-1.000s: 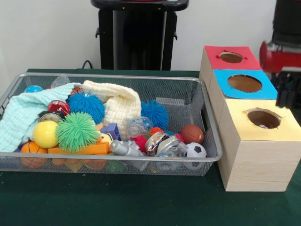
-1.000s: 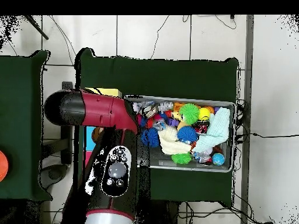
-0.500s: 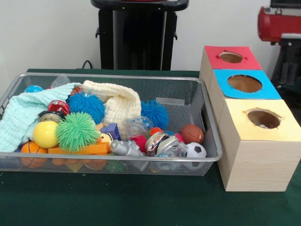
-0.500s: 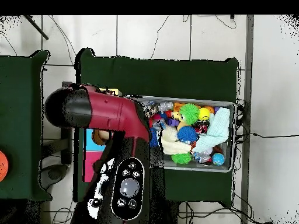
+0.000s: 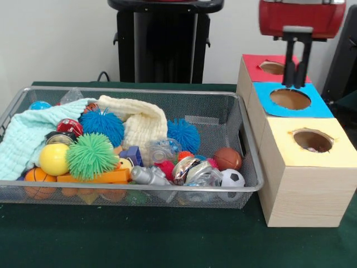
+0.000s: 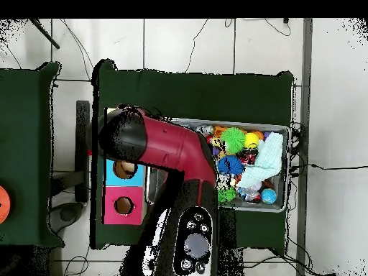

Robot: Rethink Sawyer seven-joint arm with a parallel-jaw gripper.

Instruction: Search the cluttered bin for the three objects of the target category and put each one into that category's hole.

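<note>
The wire mesh bin [image 5: 248, 167] holds a heap of toys. One small red piece with a white and blue pattern [image 5: 69, 126] lies at the left, next to a blue spiky ball [image 5: 102, 124]; I cannot tell if it is one of the soft patterned objects. Other patterned pieces show, such as the foil packets and the soccer ball. The yellow-topped box's hole [image 5: 312, 140] is at the near right and shows something inside. My gripper [image 5: 295, 84] hangs above the yellow-topped box, open by a narrow gap and empty. In the overhead view the arm [image 6: 169, 147] hides the gripper, the yellow box and the bin's left part.
A red-topped box [image 5: 273, 68] stands behind the blue one. The bin also holds a pale blue cloth [image 5: 25, 137], a cream cloth [image 5: 139, 120], a green spiky ball [image 5: 92, 155], a yellow ball [image 5: 54, 159], small sports balls and foil packets [image 5: 189, 170].
The arm has swung from the right edge beside the yellow box up and to the left, and the gripper now hangs over the yellow-topped box. The toys in the bin have not moved.
</note>
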